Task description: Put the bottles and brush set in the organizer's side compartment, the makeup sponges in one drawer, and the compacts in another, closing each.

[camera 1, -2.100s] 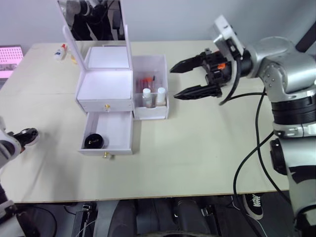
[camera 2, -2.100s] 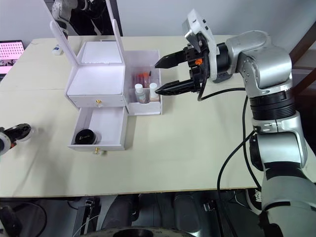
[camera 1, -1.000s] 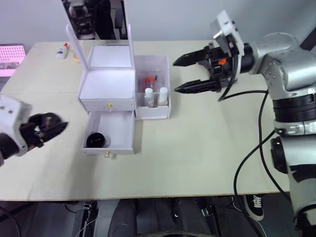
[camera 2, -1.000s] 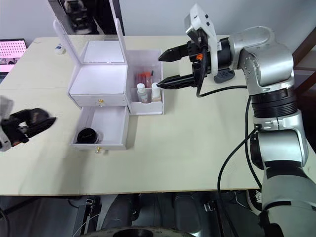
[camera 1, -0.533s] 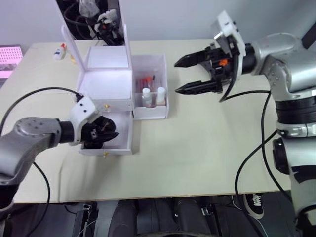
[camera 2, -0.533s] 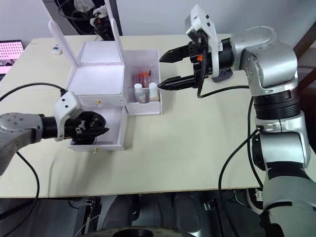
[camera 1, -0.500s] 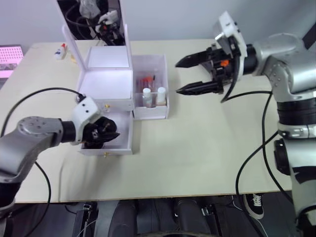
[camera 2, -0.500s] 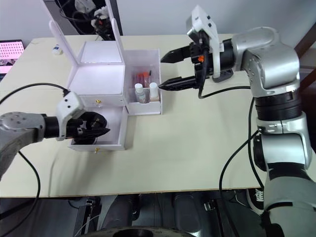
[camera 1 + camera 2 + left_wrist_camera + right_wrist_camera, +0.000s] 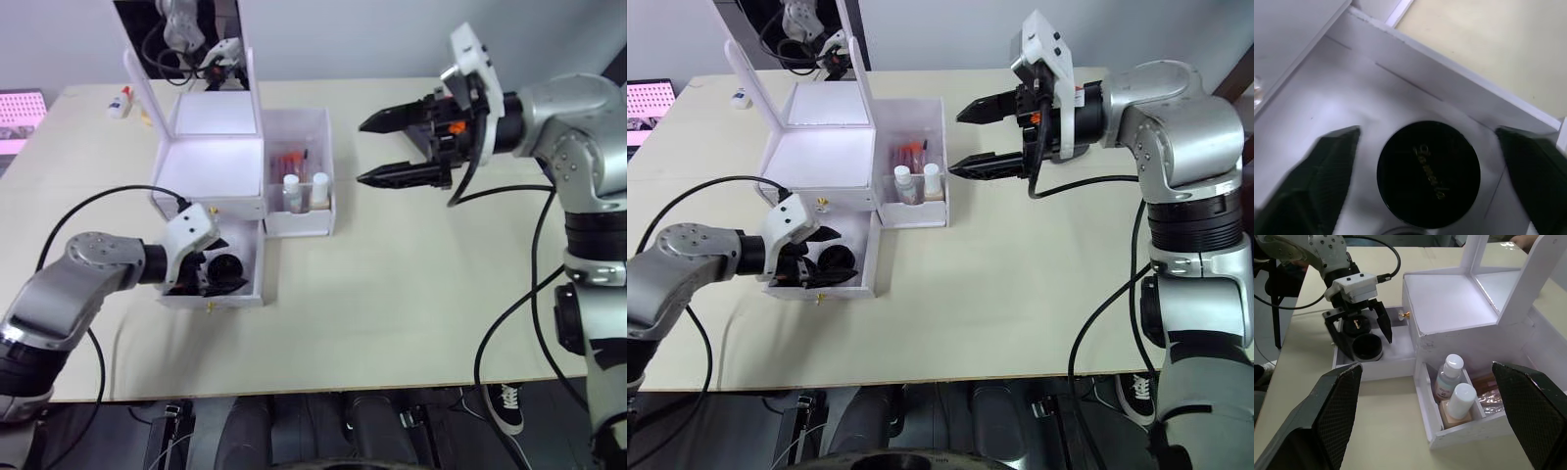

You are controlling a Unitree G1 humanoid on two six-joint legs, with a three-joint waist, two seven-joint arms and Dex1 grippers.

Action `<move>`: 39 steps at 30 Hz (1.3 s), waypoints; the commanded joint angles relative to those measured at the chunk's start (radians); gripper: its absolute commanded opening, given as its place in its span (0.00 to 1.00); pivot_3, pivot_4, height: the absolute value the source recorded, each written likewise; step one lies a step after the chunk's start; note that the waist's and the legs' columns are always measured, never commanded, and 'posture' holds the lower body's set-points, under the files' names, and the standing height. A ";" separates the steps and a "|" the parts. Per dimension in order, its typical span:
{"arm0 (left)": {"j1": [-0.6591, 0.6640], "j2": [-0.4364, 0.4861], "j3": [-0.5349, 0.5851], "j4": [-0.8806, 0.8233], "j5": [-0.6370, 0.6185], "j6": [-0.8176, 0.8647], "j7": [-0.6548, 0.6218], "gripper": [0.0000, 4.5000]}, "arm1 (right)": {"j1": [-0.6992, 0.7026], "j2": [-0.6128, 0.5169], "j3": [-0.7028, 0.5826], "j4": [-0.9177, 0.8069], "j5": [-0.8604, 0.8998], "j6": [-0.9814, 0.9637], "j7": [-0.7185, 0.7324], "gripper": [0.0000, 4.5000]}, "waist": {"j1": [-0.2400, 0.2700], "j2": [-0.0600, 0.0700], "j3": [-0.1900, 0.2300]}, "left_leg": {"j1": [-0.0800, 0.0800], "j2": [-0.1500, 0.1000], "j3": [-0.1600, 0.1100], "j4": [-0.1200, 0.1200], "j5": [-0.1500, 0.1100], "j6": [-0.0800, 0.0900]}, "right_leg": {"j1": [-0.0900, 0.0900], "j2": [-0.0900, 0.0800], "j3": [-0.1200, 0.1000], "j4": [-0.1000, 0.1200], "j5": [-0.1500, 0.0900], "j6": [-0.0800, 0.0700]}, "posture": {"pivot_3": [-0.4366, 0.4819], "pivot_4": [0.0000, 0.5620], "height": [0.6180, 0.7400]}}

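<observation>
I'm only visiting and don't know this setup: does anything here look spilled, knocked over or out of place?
Nothing looks spilled or toppled. The bottles stand upright in the organizer's side compartment, and a black compact lies flat in the open drawer between the left gripper's open fingers. One small bottle lies apart at the table's far corner.

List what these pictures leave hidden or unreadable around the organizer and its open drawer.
- Upper drawer: shut, so its contents are hidden in every view.
- Open drawer: the left gripper covers part of the floor around the black compact in both eye views.
- Gold lettering on the compact's lid: blurred in the left wrist view.
- Brush set: only red tips show behind the two bottles in the side compartment.
- Small item at the table's far left: too small to identify.
</observation>
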 commanded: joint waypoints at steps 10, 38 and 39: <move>0.114 -0.022 0.541 -0.211 -0.243 0.100 0.045 0.99 | 0.018 -0.043 -0.048 0.006 0.098 0.014 0.157 1.00 | -0.001 0.000 0.000 | 0.000 0.000 0.000 -0.001 0.000 0.000 | 0.000 0.000 0.000 0.000 0.000 0.000 | 0.48 0.27 1.00; 0.911 -0.573 0.515 -0.362 0.040 -0.387 0.236 0.01 | 0.255 -0.068 0.005 -0.077 0.081 -0.091 0.213 1.00 | 0.000 -0.001 -0.001 | 0.000 0.000 0.003 0.003 -0.001 0.000 | 0.006 -0.002 0.000 -0.012 0.002 -0.005 | 0.48 0.27 1.00; 0.912 -0.569 0.499 -0.349 0.051 -0.398 0.240 0.01 | 0.253 -0.070 0.003 -0.078 0.082 -0.087 0.209 1.00 | -0.002 0.000 -0.001 | 0.000 0.000 0.003 0.002 -0.001 0.000 | 0.006 -0.002 0.000 -0.012 0.002 -0.004 | 0.48 0.27 1.00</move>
